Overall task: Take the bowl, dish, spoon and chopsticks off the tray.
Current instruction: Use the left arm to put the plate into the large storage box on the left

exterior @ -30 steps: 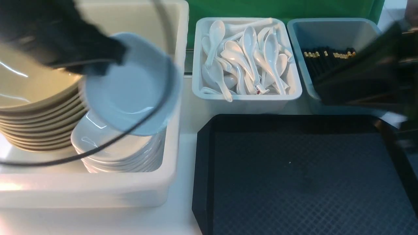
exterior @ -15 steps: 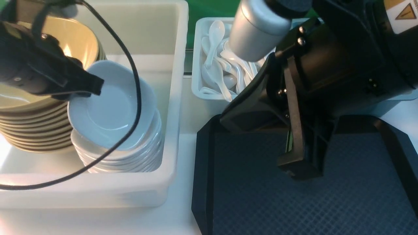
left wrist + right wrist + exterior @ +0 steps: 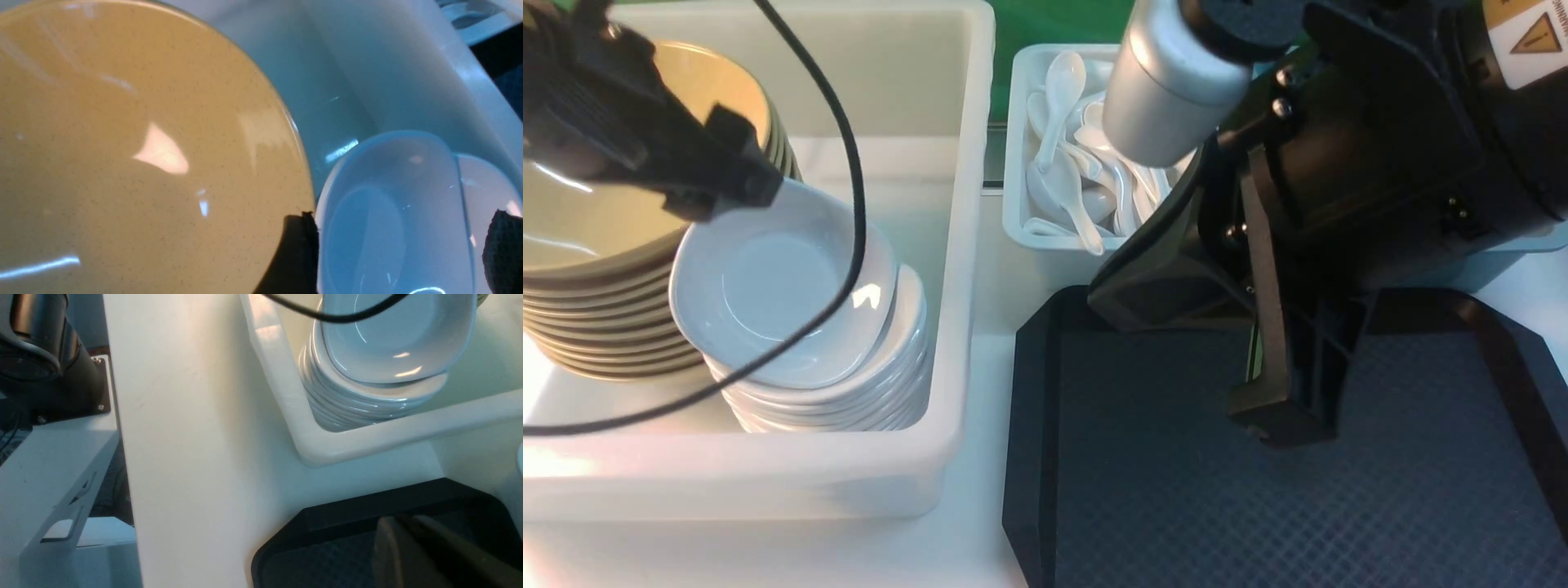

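Over at 9 o'clock from the tray (image 3: 1031,441), a large white tub (image 3: 968,245) holds 2 stacks: tan bowls on its 9 o'clock side and white dishes in its 5 o'clock corner. The bowl (image 3: 596,220) tops the tan stack. The dish (image 3: 768,302) lies tilted on top of the white stack (image 3: 866,400), its 10 o'clock rim close beside the bowls. The left gripper (image 3: 727,184) hangs just above that rim. In the left wrist view its fingers (image 3: 300,253) stand wide apart with the dish showing between them, so the jaws are parted and clamp nothing. A black cable (image 3: 854,188) loops across the dish. The right gripper (image 3: 1282,420) hangs over the 12 o'clock half of the tray, above the diamond-textured floor. Its jaws are together and show only as 1 dark block. At 12 o'clock from the tray a smaller pale tub (image 3: 1015,163) holds a heap of white spoons (image 3: 1066,90), partly hidden behind the right arm (image 3: 1339,163)
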`<state>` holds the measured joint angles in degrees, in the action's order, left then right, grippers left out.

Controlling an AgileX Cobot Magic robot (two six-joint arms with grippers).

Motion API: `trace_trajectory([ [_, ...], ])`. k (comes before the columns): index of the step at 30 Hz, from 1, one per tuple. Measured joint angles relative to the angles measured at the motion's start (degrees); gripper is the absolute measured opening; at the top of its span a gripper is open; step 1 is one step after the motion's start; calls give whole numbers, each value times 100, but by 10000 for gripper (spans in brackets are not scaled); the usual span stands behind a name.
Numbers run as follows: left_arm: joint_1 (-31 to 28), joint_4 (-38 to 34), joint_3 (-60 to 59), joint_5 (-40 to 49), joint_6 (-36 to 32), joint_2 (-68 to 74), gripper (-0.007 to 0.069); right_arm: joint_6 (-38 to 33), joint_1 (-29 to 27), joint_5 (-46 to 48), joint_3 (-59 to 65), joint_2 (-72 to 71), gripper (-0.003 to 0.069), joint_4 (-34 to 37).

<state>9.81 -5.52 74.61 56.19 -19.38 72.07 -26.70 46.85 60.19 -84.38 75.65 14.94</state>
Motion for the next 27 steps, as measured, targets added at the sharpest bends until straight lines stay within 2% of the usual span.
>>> trace_trajectory([
  [3, 67, 5, 225, 253, 14, -26, 495, -6, 0, -6, 0, 0, 45, -6],
  [6, 191, 85, 284, 471, 177, -25, 426, -6, 0, -10, 0, 0, 45, -13],
  [7, 223, 232, 284, 514, 290, 15, 377, -6, 0, -12, 0, 0, 45, -13],
  [8, 223, 232, 284, 514, 290, 22, 377, -6, 0, -12, 0, 0, 45, -13],
  [9, 223, 334, 284, 520, 372, 59, 345, -6, 0, -12, 0, 0, 45, -17],
  [12, 223, 989, 279, 486, 830, 292, 185, -6, 0, -12, 0, 0, 45, -19],
  [14, 223, 1175, 279, 444, 969, 360, 142, -6, 0, 5, 0, 0, 45, -24],
  [15, 223, 1455, 279, 353, 1206, 473, 69, -6, 0, 37, 0, 0, 45, -29],
  [17, 223, 1600, 279, 261, 1347, 557, 28, -6, 0, 60, 0, 0, 45, -30],
  [20, 223, 1600, 279, 133, 1415, 703, -6, -6, 0, 107, 0, 0, 45, -30],
  [27, 223, 1114, 279, 57, 1163, 1134, -11, -6, 0, 149, 0, 0, 45, -35],
])
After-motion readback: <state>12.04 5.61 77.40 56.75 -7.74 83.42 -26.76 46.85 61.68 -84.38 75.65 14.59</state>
